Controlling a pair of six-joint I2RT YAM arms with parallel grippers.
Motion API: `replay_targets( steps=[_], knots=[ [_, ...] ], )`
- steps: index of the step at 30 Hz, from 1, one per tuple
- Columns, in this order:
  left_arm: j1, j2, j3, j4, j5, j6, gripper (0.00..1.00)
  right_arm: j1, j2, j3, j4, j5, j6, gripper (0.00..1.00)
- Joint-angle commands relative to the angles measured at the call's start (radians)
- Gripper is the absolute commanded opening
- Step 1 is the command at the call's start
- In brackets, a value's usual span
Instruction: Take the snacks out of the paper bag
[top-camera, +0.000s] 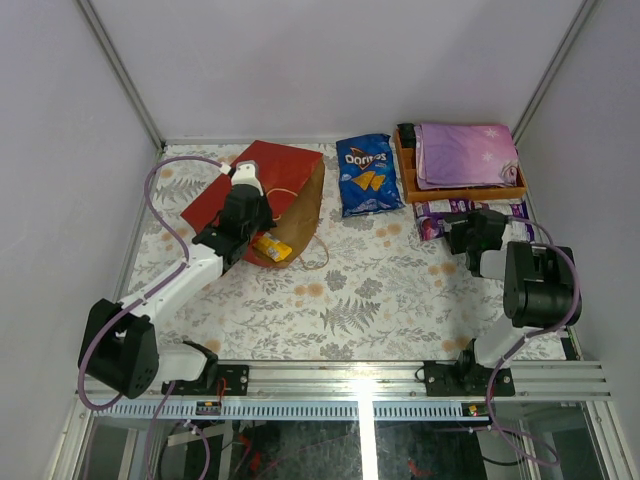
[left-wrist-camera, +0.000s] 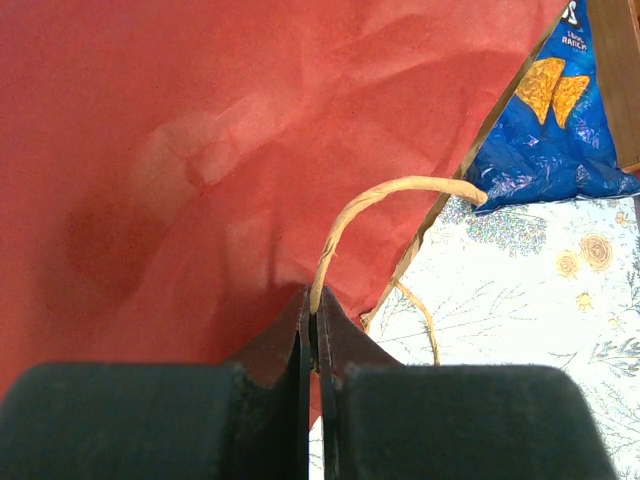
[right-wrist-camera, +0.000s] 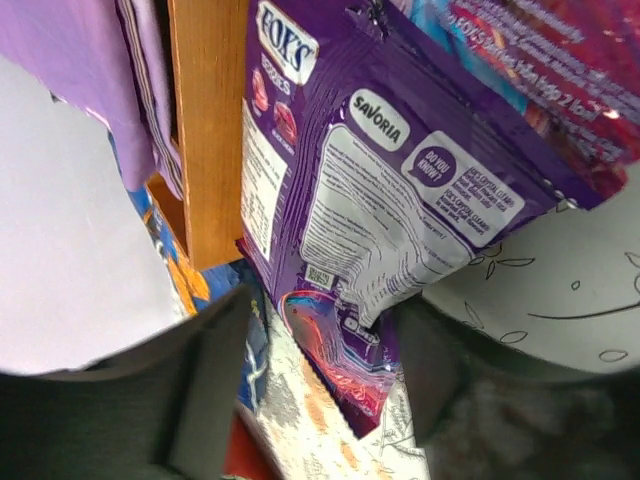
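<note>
The paper bag (top-camera: 285, 165) at ten o'clock is showing matt red paper, faintly creased, with a brown kraft lining. Its handle (left-wrist-camera: 410, 185) is looking like twisted tan paper cord. The Doritos bag (top-camera: 367, 175) and the Fox's candy pack (right-wrist-camera: 380, 210) are gleaming as glossy, wrinkled film. The tray (right-wrist-camera: 208, 130) at one o'clock is showing smooth orange wood under soft purple cloth (top-camera: 465, 152). The desk (top-camera: 380, 290) is wearing a matt floral covering.

paper bag (top-camera: 272, 172) left | Doritos bag (top-camera: 367, 176) centre — tray (top-camera: 407, 180) right
</note>
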Motion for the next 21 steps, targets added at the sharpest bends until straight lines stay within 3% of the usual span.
replay_targets(
  steps=[1,4,9,13,17,21],
  knots=[
    [0.008,-0.010,0.002,0.018,0.004,-0.002,0.00,0.015,0.010,-0.010,0.086,-0.062,-0.014,0.77],
    [0.008,-0.018,0.006,0.011,0.016,-0.004,0.00,0.039,-0.084,-0.014,0.023,-0.028,-0.048,0.88],
    [0.007,-0.039,0.016,-0.010,0.039,-0.007,0.00,0.101,-0.320,-0.013,-0.154,0.104,-0.147,0.91],
    [0.006,-0.069,0.015,-0.012,0.071,-0.018,0.00,0.246,-0.466,0.008,-0.244,0.234,-0.205,0.92],
    [0.004,-0.091,0.017,-0.023,0.082,-0.024,0.00,0.463,-0.421,0.055,-0.161,0.217,-0.217,0.88],
    [0.002,-0.099,0.028,-0.049,0.080,-0.027,0.00,0.655,-0.191,0.214,-0.046,0.077,-0.248,0.81]
  ],
)
